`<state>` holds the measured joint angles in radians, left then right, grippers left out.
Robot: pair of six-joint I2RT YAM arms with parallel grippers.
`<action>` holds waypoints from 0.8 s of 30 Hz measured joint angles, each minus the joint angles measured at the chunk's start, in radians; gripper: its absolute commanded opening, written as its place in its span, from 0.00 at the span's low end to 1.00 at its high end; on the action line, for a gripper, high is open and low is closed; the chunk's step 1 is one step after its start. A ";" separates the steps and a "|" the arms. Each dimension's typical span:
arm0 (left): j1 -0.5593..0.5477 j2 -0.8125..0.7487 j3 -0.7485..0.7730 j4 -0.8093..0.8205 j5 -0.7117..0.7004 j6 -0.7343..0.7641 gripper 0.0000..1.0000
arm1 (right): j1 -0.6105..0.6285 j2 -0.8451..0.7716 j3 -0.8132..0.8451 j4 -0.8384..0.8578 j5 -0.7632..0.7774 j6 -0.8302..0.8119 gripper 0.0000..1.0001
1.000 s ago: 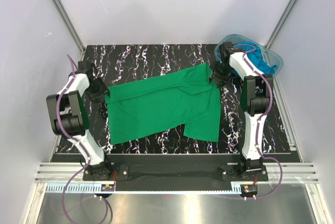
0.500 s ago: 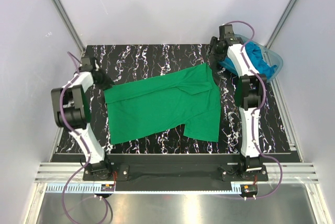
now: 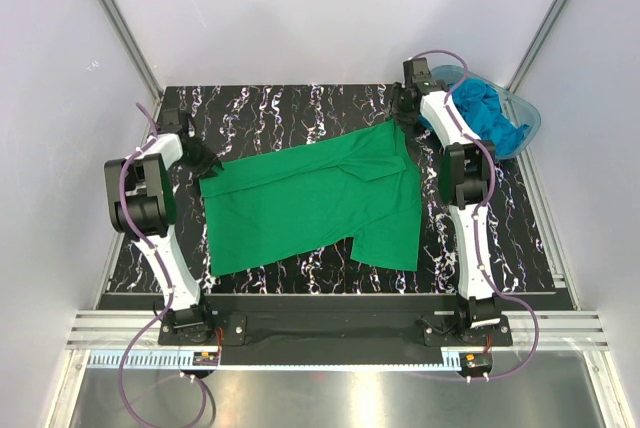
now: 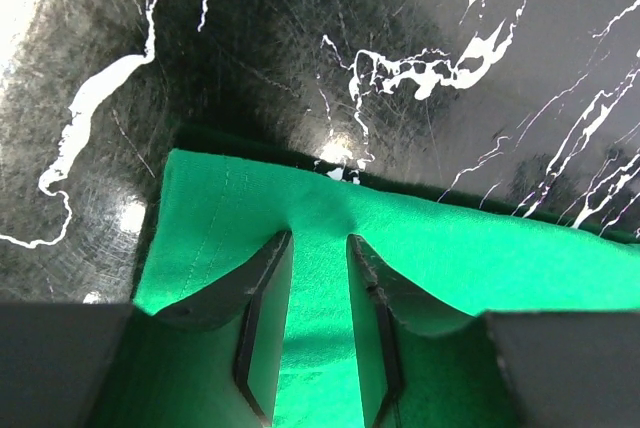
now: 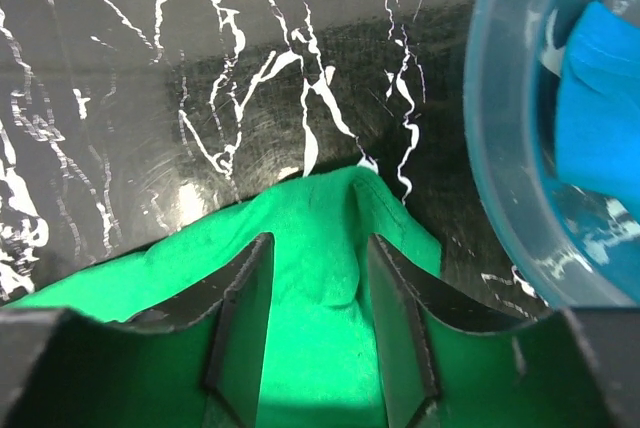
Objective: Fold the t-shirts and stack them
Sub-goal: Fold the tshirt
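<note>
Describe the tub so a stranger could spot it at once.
On the black marbled table, look to the far right corner. The tub there is clear, blue-tinted plastic holding crumpled blue cloth. It is the only container; the green shirt nearby lies spread flat.

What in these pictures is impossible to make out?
- Top view: how many blue shirts lie in the tub; they are bunched, and the right arm covers its left rim.
- Right wrist view: the frame edge cuts the tub off.
- Both wrist views: whether the left tool or right tool pinches the green t-shirt; cloth lies in each gap, contact unclear.
</note>
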<state>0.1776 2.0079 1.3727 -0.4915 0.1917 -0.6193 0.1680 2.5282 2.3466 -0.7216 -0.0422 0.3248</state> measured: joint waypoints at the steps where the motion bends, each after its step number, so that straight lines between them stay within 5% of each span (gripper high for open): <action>1: 0.000 0.000 0.000 -0.002 -0.004 -0.003 0.35 | 0.001 0.007 0.002 0.004 0.001 -0.002 0.48; 13: 0.026 0.002 0.002 -0.017 -0.006 -0.013 0.36 | 0.002 0.073 0.029 0.024 0.007 -0.019 0.41; 15: 0.029 0.002 0.002 -0.019 -0.006 -0.017 0.36 | 0.003 0.079 0.043 0.028 0.017 -0.020 0.34; 19: 0.030 0.006 0.011 -0.031 -0.007 -0.026 0.36 | 0.003 0.098 0.083 0.045 0.044 -0.030 0.00; 24: 0.030 0.009 0.016 -0.036 -0.008 -0.034 0.37 | 0.003 0.114 0.109 0.048 0.078 -0.034 0.00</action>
<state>0.2077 2.0171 1.3891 -0.5278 0.1837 -0.6529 0.1711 2.6427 2.4554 -0.6735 0.0360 0.2905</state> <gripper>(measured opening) 0.362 0.011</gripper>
